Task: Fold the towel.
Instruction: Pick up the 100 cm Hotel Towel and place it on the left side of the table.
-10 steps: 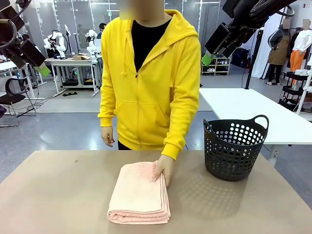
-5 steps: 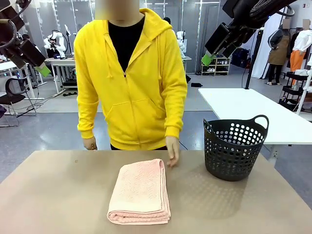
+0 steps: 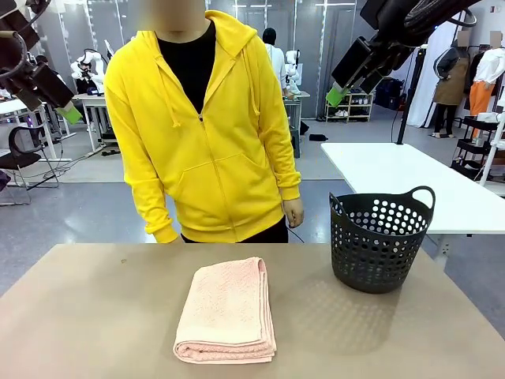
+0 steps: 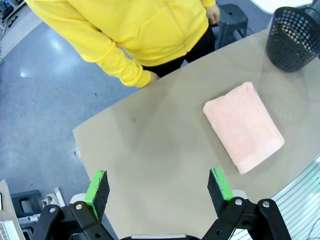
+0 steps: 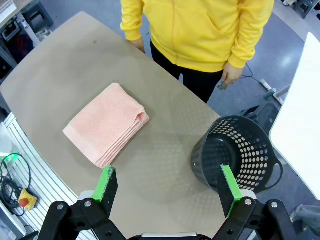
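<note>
— On the worktop (image 3: pixel 95 316), where does the towel (image 3: pixel 226 310) lie?

— Folded into a thick rectangle near the middle, flat on the brown surface, with the rolled fold edge at the side away from the person (image 3: pixel 205 126). Nothing touches it.

— And relative to the towel, where is the basket (image 3: pixel 380 239)?

— The black perforated basket stands upright, well apart from the towel, near the worktop's far edge. It looks empty from the right wrist view, though its floor is dark.

— The grippers?

— Both hang high above the towel, holding nothing. The left gripper (image 4: pixel 157 192) has its green pads spread wide; the right gripper (image 5: pixel 169 191) likewise stands apart.

— The person?

— Standing beyond the towel at the far edge in a yellow hoodie, hands off the towel.
</note>
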`<move>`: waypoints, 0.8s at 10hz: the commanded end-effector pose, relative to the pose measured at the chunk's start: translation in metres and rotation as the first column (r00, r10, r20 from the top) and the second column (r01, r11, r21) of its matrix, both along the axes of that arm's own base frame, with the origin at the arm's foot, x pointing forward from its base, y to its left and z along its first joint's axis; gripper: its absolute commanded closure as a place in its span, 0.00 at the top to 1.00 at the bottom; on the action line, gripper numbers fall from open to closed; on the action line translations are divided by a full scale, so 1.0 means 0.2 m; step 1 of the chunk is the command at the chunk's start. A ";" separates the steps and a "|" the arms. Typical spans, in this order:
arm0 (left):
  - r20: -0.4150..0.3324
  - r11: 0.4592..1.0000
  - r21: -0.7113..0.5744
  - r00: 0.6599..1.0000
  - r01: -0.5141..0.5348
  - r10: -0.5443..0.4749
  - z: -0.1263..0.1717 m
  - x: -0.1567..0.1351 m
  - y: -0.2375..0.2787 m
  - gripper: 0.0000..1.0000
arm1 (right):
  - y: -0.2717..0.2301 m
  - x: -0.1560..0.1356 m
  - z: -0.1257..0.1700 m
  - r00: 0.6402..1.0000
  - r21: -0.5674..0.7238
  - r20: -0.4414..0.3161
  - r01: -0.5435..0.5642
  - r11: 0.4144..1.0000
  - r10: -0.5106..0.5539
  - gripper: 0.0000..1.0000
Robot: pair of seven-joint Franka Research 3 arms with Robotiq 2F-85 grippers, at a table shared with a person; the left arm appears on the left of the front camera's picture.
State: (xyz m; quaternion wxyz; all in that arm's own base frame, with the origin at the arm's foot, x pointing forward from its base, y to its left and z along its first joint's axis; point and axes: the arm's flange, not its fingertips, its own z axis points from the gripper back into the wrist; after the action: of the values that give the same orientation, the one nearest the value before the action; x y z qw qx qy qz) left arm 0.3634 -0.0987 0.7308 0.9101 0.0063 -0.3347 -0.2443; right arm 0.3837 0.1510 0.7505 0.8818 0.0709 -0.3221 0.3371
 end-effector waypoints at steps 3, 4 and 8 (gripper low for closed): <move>-0.018 1.000 -0.008 1.000 -0.009 0.008 0.02 0.00 -0.01 1.00 | 0.00 0.00 0.00 1.000 -0.005 -0.008 0.007 1.000 -0.007 1.00; 0.000 1.000 0.000 1.000 0.000 0.000 0.00 0.00 0.00 1.00 | 0.00 0.00 0.00 1.000 -0.005 -0.008 0.007 1.000 -0.007 1.00; -0.129 0.990 -0.138 0.992 -0.023 0.005 -0.42 0.14 -0.01 1.00 | 0.00 0.00 0.00 1.000 -0.005 -0.008 0.007 1.000 -0.007 1.00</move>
State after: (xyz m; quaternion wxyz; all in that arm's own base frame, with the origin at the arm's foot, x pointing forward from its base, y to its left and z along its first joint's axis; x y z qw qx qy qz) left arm 0.3861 -0.1008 0.6655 0.9289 -0.0416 -0.2872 -0.2302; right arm 0.3839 0.1511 0.7507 0.8818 0.0710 -0.3222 0.3371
